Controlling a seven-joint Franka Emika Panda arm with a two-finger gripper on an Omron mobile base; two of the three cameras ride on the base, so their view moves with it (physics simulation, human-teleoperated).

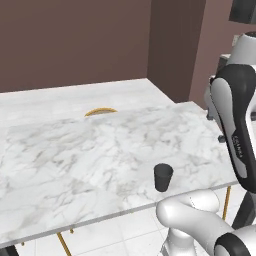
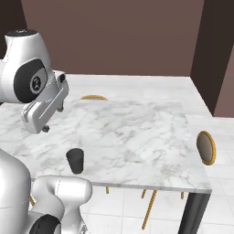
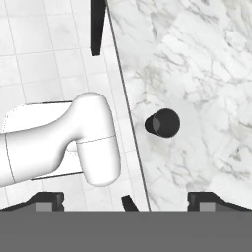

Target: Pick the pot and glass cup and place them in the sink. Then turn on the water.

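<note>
The glass cup (image 1: pixel 163 177) (image 2: pixel 75 160) is a small, nearly black tumbler standing upright on the white marble table (image 1: pixel 75 150), close to its front edge. In the hand view the glass cup (image 3: pixel 164 122) appears from above, just inside the table's edge. My gripper (image 3: pixel 127 201) hangs high over it, open, with its two dark fingertips (image 3: pixel 49 200) wide apart and nothing between them. In the right base view the hand (image 2: pixel 45 106) sits above and to the left of the cup. The pot, the sink and its faucet are out of view.
A gold-rimmed round stool (image 2: pixel 206 147) stands off the table's right side. Another gold rim (image 1: pixel 100 111) (image 2: pixel 93 97) peeks over the far edge. A dark table leg (image 2: pixel 192 215) stands at the front right corner. White tiled floor (image 3: pixel 44 59) lies beside the table.
</note>
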